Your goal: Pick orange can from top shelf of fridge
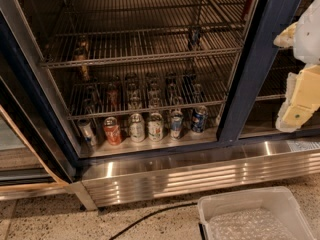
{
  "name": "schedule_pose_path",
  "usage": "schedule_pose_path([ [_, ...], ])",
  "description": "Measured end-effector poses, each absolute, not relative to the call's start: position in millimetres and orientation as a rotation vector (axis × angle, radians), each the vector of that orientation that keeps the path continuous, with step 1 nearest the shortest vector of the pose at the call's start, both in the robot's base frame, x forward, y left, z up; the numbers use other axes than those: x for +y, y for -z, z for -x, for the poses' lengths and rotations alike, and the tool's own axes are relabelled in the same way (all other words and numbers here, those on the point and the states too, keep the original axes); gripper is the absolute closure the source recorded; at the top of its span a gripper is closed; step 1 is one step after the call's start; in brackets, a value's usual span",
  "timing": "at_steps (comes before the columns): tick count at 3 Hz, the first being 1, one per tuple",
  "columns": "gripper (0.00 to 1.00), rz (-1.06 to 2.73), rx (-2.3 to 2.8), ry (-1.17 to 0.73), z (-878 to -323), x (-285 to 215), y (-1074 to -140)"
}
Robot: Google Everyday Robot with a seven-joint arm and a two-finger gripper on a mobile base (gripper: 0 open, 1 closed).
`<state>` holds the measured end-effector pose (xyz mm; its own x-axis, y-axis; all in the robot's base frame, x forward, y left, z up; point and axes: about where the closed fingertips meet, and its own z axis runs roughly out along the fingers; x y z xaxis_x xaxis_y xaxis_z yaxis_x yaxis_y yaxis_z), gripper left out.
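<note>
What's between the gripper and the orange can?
Camera view: the blue post and a dark can lie between the gripper, at right, and the orange can.

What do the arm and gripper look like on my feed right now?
The gripper shows at the right edge of the view, beside the dark blue frame of the fridge. It is pale cream-yellow and blocky, with a small green dot on its lowest block. Above it is a rounded white arm section. No cables show.

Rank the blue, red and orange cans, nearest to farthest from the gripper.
From the gripper at the right edge:
1. blue can, bottom row, right end.
2. red can, bottom row, left.
3. orange can, upper shelf, far left.
</note>
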<state>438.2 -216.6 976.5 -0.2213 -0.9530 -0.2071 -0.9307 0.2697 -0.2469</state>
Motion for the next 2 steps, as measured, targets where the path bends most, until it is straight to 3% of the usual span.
schedule_pose_path([
  [2,0.00,1.676,2.249,0.056,-449.0,-201.9,-965.6],
])
